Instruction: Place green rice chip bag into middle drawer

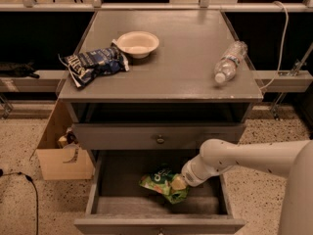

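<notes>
The crinkled bright green rice chip bag (161, 182) lies inside the open middle drawer (120, 180), a wide grey wooden drawer pulled out toward the near side of the grey wooden desk (176, 58). The bag sits near the centre of the drawer's bare floor. The pincer (180, 182) is at the bag's right end, at the tip of the white arm (244, 158), which reaches in low from the right. Whether the pincer grips the bag or has let it go cannot be told, because the wrist hides that part.

The main risk appears to be in the withdrawal. If the pincer has not fully let go, lifting the arm could drag the light bag up and over the drawer's right wall or its near front. Crinkled foil tends to snag and cling, so even a loose hold may carry it along.

The closed grey drawer with the small round metal knob (159, 138) sits directly above and just behind the wrist. A steep upward retreat might knock the arm against that drawer's front or against the desk's edge.

Also, the bag looks puffed up rather than flat, and if it rests high it could catch when the drawer is pushed shut.
</notes>
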Motion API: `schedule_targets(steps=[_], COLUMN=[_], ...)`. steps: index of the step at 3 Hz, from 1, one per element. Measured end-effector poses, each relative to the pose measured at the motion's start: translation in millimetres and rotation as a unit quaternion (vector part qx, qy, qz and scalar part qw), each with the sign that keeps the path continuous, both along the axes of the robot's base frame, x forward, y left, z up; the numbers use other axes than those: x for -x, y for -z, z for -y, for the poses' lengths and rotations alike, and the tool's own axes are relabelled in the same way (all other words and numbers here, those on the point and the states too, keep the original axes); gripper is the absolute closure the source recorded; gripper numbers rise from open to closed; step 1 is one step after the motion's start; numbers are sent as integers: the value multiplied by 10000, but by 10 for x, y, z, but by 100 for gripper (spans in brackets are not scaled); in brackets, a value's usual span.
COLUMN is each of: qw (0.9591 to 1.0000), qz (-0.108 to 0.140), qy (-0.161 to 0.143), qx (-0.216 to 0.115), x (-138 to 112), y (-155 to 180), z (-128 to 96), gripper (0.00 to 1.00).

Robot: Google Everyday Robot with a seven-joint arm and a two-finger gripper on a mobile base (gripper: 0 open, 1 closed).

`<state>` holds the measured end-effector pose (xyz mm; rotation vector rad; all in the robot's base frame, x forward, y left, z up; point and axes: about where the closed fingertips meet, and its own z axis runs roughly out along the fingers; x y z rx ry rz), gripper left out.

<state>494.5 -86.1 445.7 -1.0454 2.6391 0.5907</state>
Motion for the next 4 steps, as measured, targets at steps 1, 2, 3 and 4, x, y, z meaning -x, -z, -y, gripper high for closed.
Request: schedule_targets(steps=[1, 2, 3, 4], qw=[10000, 10000, 10000, 10000], qz=[0, 0, -1, -1], qy=[0, 0, -1, -1], qx=[0, 0, 0, 0], x=[0, 0, 1, 1], y=[0, 0, 1, 1], z=[0, 0, -1, -1], gripper=[59, 37, 12, 0])
